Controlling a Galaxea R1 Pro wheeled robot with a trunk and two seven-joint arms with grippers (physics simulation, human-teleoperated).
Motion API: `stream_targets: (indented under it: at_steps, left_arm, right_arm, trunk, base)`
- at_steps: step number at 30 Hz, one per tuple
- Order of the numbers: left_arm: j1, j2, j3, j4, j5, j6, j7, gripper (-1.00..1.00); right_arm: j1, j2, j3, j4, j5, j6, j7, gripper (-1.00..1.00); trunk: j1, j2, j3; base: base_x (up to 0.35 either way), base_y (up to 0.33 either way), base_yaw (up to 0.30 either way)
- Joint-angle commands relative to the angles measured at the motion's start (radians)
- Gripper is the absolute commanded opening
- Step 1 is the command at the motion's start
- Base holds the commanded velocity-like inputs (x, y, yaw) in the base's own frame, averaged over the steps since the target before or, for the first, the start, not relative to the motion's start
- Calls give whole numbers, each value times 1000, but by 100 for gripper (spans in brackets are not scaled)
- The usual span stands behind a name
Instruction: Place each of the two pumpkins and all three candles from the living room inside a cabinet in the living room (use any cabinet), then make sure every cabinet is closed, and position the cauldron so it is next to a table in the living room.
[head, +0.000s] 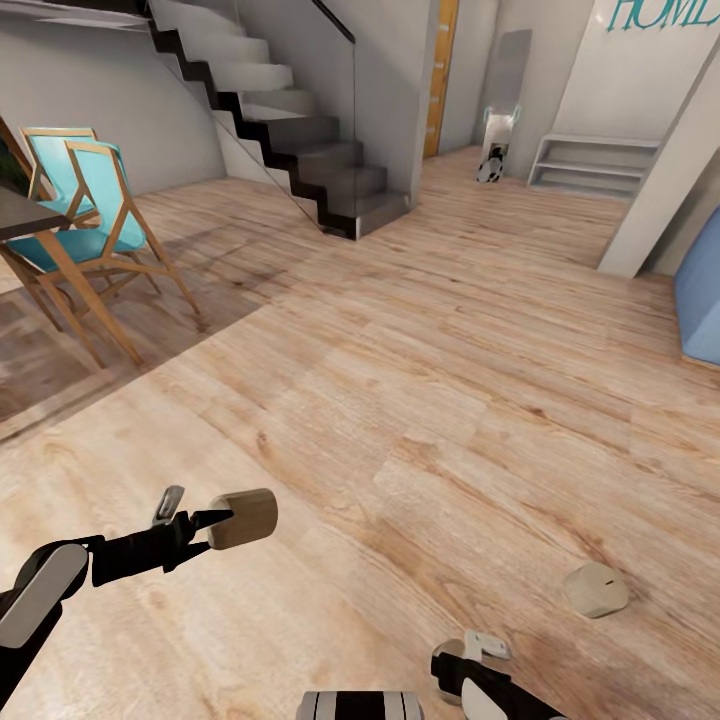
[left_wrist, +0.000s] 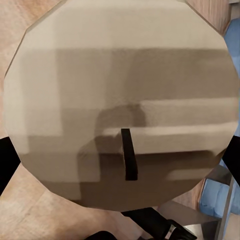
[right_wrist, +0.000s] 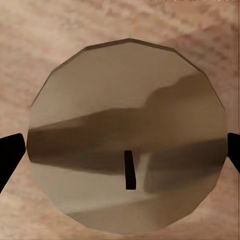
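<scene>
In the head view, my left gripper (head: 222, 522) is shut on a beige cylindrical candle (head: 245, 517), held low over the wood floor at lower left. The left wrist view looks at this candle's (left_wrist: 125, 75) wick end, with a dark fingertip (left_wrist: 7, 162) against each side. In the right wrist view, my right gripper (right_wrist: 120, 150) grips another candle (right_wrist: 125, 100) the same way, over the floor. A pale candle (head: 596, 589) shows right of my right wrist (head: 470, 670); I cannot tell if it is the held one. The pumpkins, cabinet and cauldron are out of view.
Wood floor (head: 420, 380) stretches ahead. Two turquoise chairs (head: 85, 215) with wooden legs stand at the left beside a dark tabletop edge (head: 20, 212). A grey staircase (head: 300, 130) rises at the back, a white low shelf (head: 590, 165) stands far right, and a blue object (head: 702, 300) is at the right edge.
</scene>
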Motion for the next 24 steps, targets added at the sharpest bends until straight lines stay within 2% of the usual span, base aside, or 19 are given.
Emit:
stream_targets:
  at_steps: [1, 24]
  left_arm:
    - [-1, 1, -1, 0, -6, 1, -8, -100]
    - [-1, 1, -1, 2, -5, 1, -8, -100]
  right_arm:
    - [1, 0, 7, -3, -36, 4, 1, -100]
    - [1, -3, 10, -2, -37, 4, 1, -100]
  trunk:
    - [0, 0, -1]
    - [0, 0, -1]
  base:
    - [0, 0, 0]
    - [0, 0, 0]
